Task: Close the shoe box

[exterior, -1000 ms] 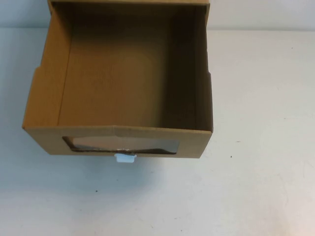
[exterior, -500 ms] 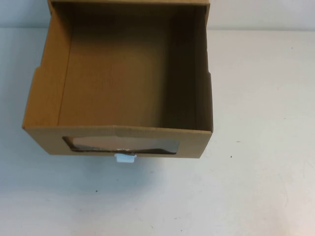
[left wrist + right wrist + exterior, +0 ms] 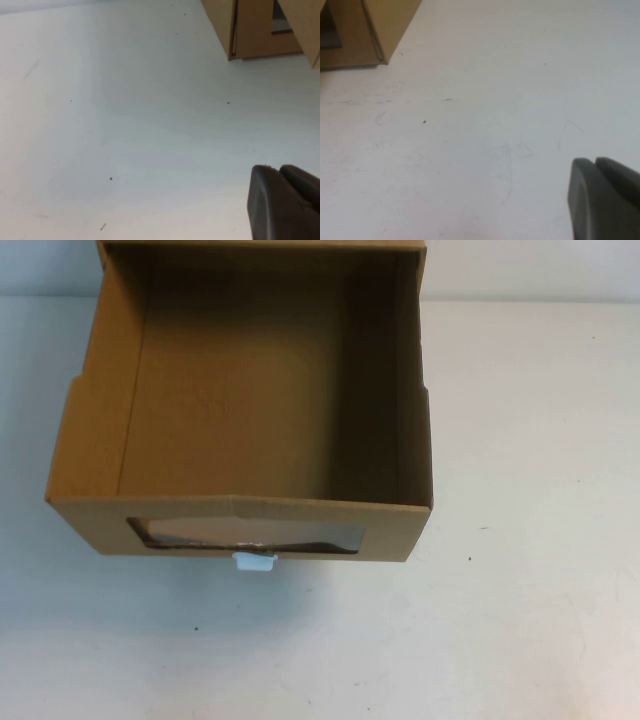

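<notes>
Nearest the robot, the white counter lies bare, marked only by small dark specks and faint scuffs. Neither arm appears in the high view.

Left gripper: seen only in the left wrist view as a dark rounded tip at the frame's edge, held above the counter and well apart from the box. Whether its jaws are open or closed cannot be told.

Right gripper: seen only in the right wrist view, likewise a dark tip over the counter, well apart from the box corner. Jaw state cannot be told.

Further out, the shoe box stands on the counter, left of centre in the high view. Its drawer is pulled out toward the robot, the brown interior exposed. The front panel carries a wide clear window, with a small white pull tab just below it. The drawer's far end runs under the outer sleeve at the far edge of the counter.
</notes>
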